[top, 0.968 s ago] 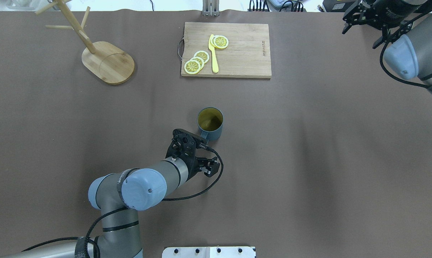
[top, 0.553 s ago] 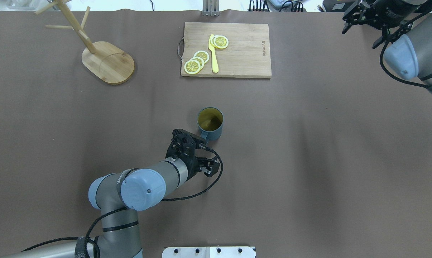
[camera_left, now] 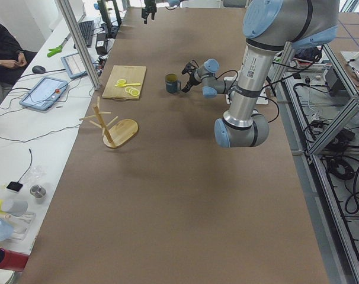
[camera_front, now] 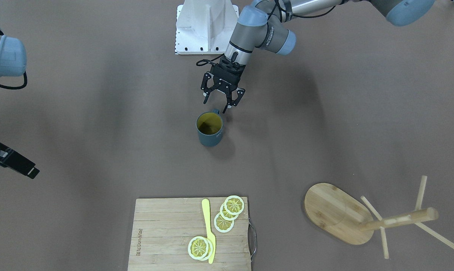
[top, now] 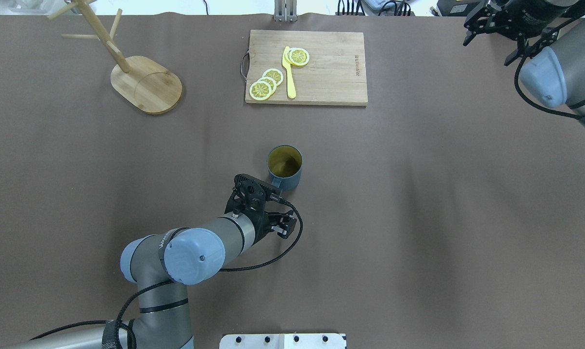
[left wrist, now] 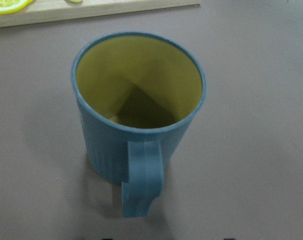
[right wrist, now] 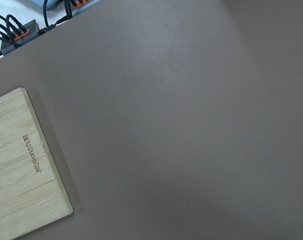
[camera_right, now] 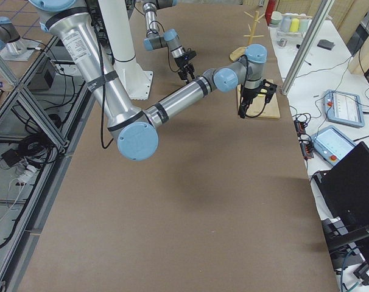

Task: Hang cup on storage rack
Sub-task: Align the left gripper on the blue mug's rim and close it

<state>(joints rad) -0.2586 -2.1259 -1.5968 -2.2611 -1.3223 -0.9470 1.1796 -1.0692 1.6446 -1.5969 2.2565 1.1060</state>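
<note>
Only the left fingers have moved in the last second, closing slightly: the left tool (camera_front: 215, 105) still waits, fingers apart, just behind the handle of the cup (camera_front: 209, 131) — upright mid-surface, far from the rack (camera_front: 338, 212) — so I think the grab comes next.

Brown table (top: 418, 218) bears cup (top: 284, 167), rack (top: 146, 85), cutting board (top: 329, 72).
</note>
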